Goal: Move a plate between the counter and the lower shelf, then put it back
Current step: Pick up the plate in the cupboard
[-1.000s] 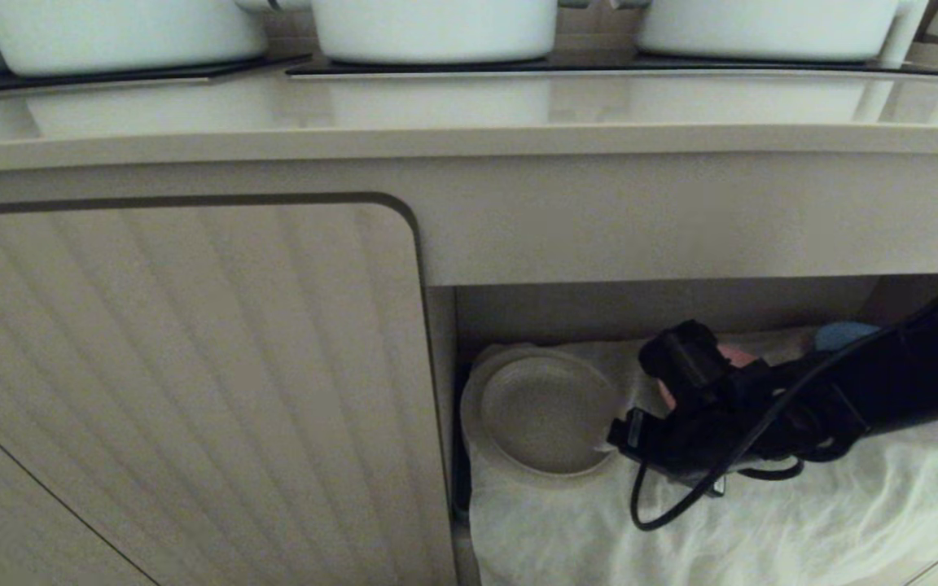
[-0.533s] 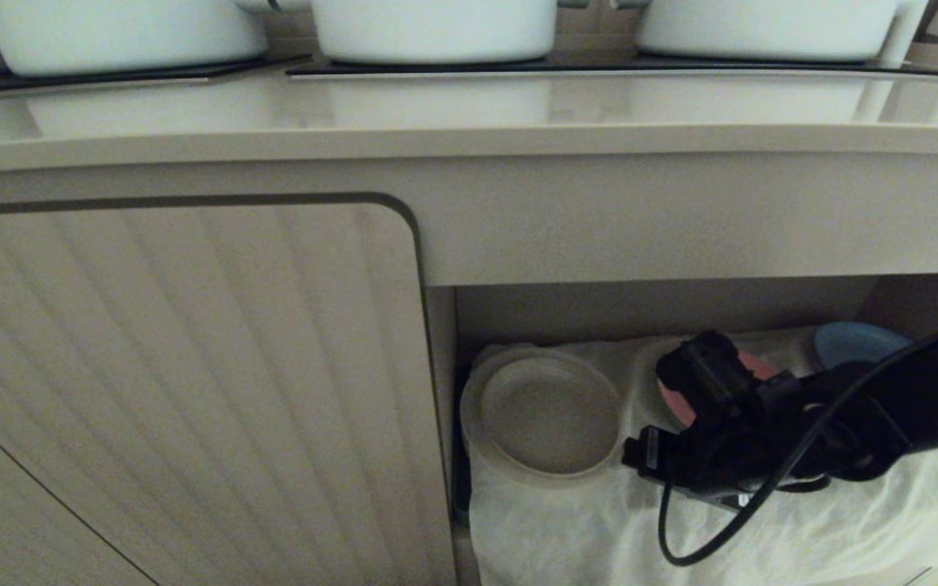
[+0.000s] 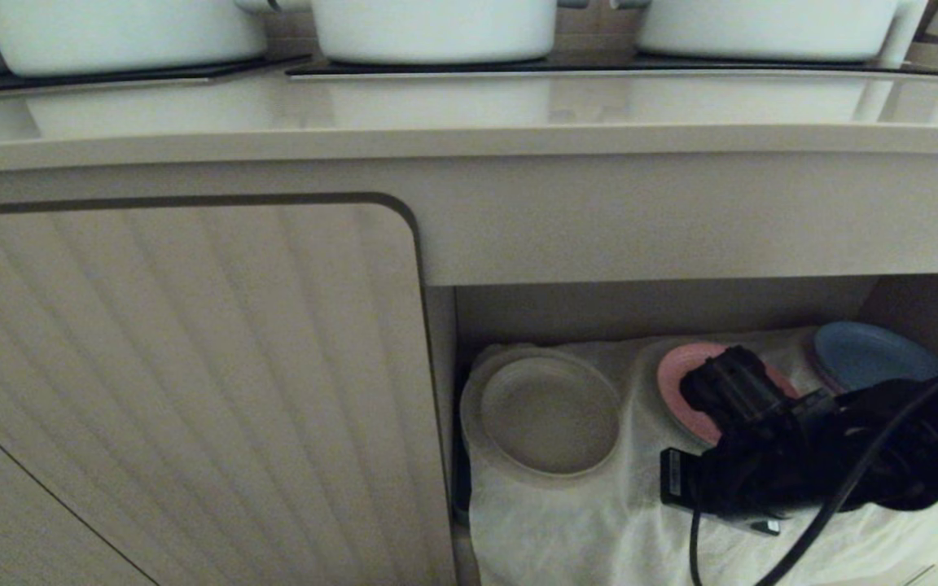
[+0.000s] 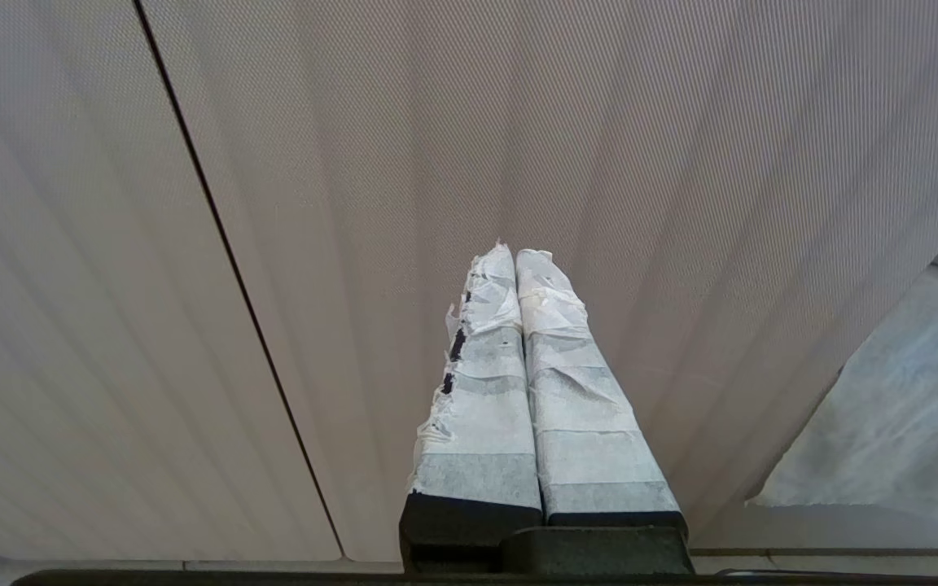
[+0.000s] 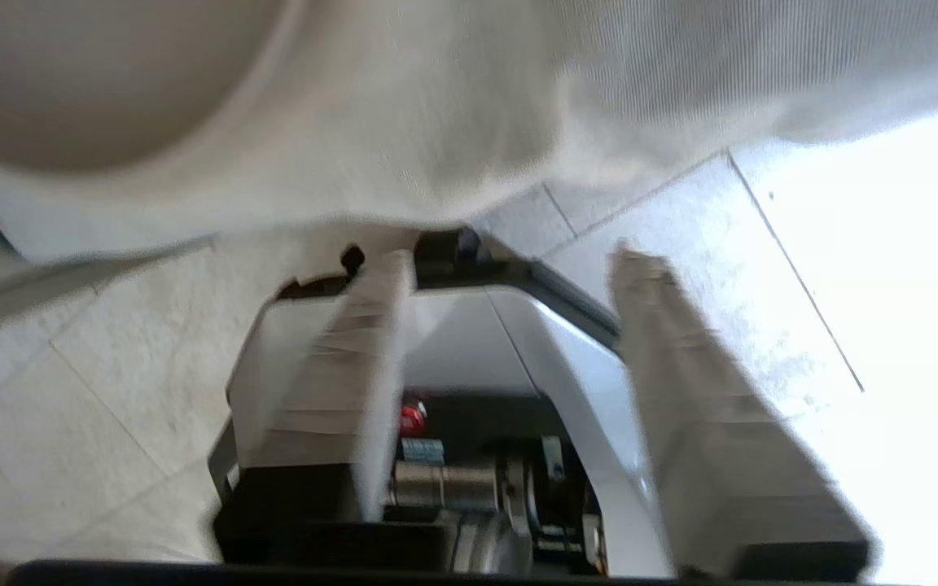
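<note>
- The right tool is pulling back out of the lower shelf: a second ago it was sitting just beside the plate, and now it is standing apart from it, nearer the front of the recess.
- With the arm drawing away, the pink plate and the blue plate behind the tool are coming into fuller view.
- The plate is resting flat on the white cloth, well to the far side of the tool, against the end wall of the recess, and nothing is touching it.
- My reading is that the placing leg onto the shelf is done, and the return to the desk above the tool is not yet begun.
- In the right wrist view the fingers are standing partly apart with a clear gap between them; they are gripping nothing, and my own base, floor tiles and the cloth edge are showing beyond them.
- The left tool is parked before the ribbed cabinet door, its taped fingers pressed together and empty.
</note>
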Tool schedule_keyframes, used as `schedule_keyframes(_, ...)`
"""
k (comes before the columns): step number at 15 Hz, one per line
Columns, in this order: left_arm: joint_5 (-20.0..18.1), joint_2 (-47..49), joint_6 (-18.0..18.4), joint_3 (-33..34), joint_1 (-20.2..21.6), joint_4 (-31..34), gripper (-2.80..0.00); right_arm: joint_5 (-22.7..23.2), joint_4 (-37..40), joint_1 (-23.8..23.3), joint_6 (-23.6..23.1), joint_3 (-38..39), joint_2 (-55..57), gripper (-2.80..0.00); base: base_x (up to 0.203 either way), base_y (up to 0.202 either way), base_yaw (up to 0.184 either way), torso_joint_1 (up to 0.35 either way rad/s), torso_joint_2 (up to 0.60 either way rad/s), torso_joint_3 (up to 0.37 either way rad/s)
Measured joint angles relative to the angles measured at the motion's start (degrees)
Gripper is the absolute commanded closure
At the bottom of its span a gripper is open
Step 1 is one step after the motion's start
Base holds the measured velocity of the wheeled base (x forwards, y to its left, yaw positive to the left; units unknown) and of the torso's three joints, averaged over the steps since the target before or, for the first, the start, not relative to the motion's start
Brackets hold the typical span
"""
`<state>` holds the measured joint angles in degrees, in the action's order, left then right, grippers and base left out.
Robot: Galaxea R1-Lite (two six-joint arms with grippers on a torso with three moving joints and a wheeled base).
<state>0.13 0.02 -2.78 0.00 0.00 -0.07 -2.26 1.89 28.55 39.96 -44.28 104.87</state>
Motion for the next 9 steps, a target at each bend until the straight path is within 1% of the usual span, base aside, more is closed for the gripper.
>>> schedule_keyframes(9, 0.02, 0.0, 0.0, 0.0, 0.0, 0.0, 0.0, -0.18, -0.13, 2.85, -0.28, 10.16, -7.19, 0.0, 0.0, 0.0, 0.0, 0.0, 0.0, 0.0)
